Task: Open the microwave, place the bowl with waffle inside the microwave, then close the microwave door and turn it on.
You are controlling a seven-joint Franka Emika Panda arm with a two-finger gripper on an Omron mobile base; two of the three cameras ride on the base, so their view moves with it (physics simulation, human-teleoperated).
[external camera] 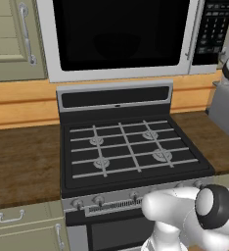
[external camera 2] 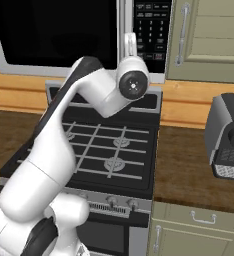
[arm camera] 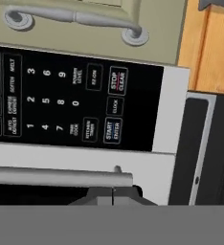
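Note:
The microwave [external camera: 116,73] hangs above the stove, and the microwave door [external camera: 121,34] with its black window is closed. To its right sits the black keypad [external camera 2: 151,30], filling the hand view as rows of small buttons [arm camera: 75,103]. My gripper [arm camera: 113,194] is shut, with nothing between its fingertips. It is held up close to the door's grey bar handle [arm camera: 61,178], at the seam between door and keypad [external camera 2: 130,42]. The START button [arm camera: 112,130] lies just beyond the handle. The bowl with waffle is out of view.
A black gas stove [external camera: 126,147] with grates stands below, between wooden counters [external camera: 18,162]. Beige cabinet doors [external camera 2: 209,40] flank the microwave. A dark grey appliance [external camera 2: 229,135] sits on the right counter. My white arm [external camera 2: 54,150] rises over the stove.

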